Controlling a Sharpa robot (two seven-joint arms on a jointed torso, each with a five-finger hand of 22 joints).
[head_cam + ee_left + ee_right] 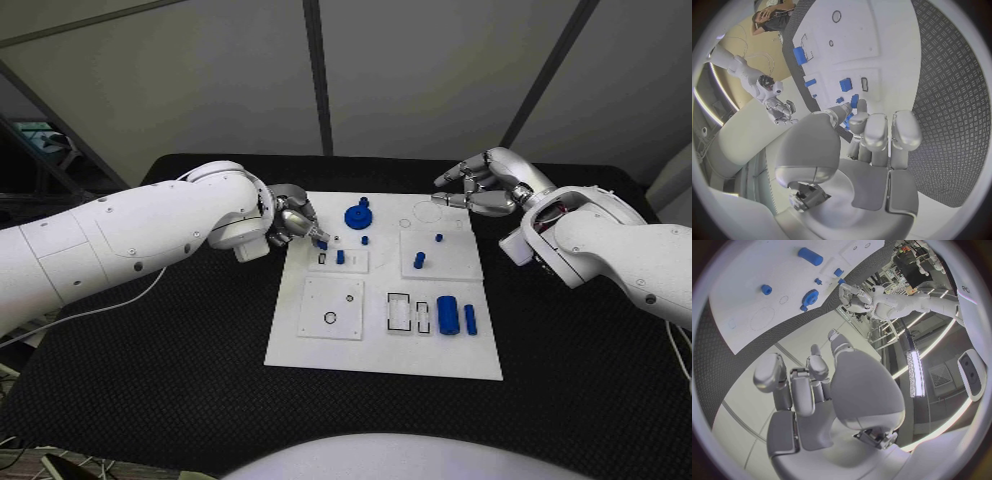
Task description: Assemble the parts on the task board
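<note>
Parts lay scattered on the task board: a blue gear, small pegs and a blue cylinder. They looked light, stiff and slick, best pinched across their sides. At the board's left edge the left hand pinched a small blue piece. Beyond the board's far right corner the right hand hovered, fingers loosely curled, holding nothing.
</note>
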